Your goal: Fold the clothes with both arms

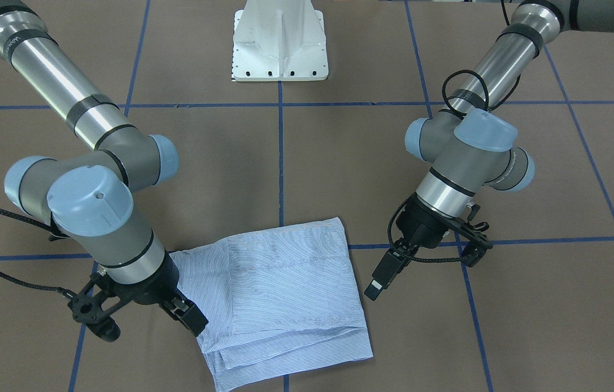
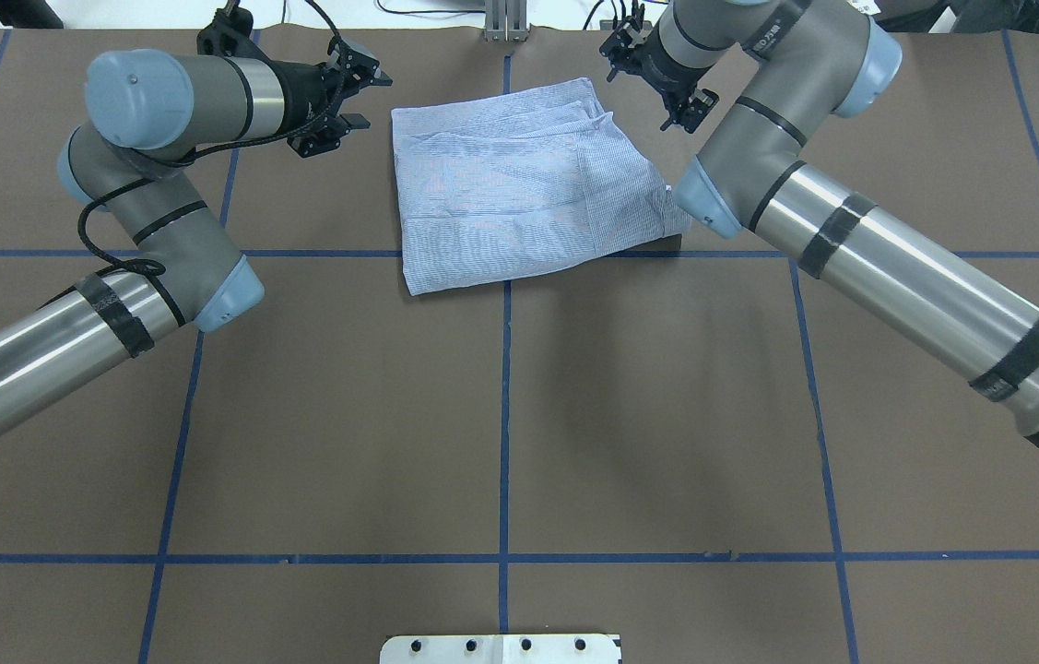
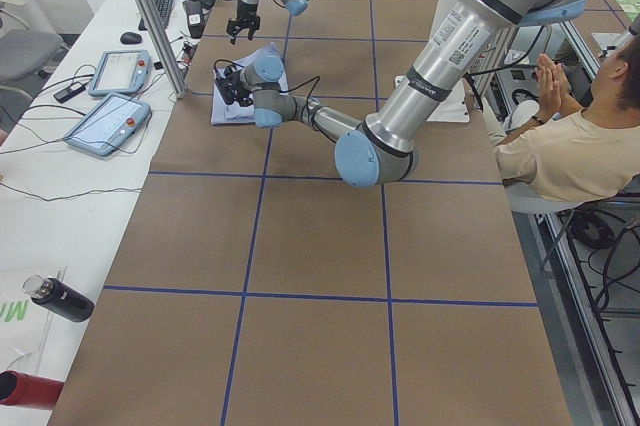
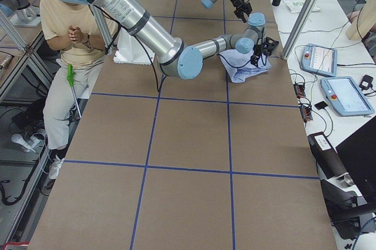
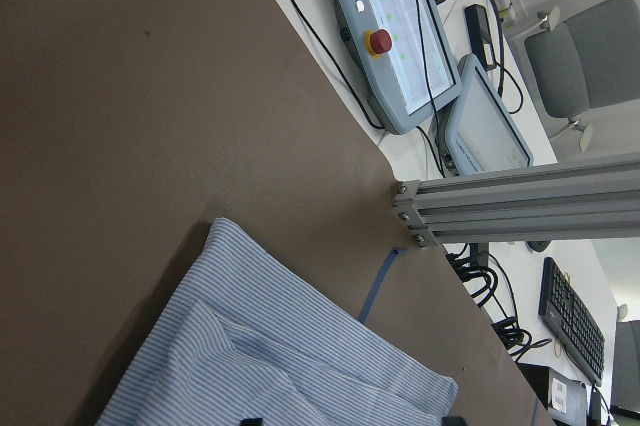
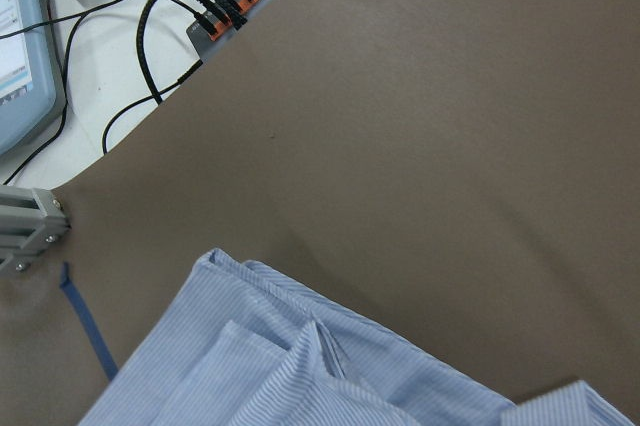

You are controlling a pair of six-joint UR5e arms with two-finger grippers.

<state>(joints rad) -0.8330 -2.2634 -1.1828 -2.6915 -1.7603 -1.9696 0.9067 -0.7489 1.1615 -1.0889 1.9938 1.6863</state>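
The shirt lies folded into a rough rectangle on the brown table, across a blue tape line. The left gripper hangs just beside one edge of the shirt without touching it. Its jaws stand partly open and hold nothing. The right gripper is at the opposite edge of the shirt, over the cloth; its jaws are wide apart
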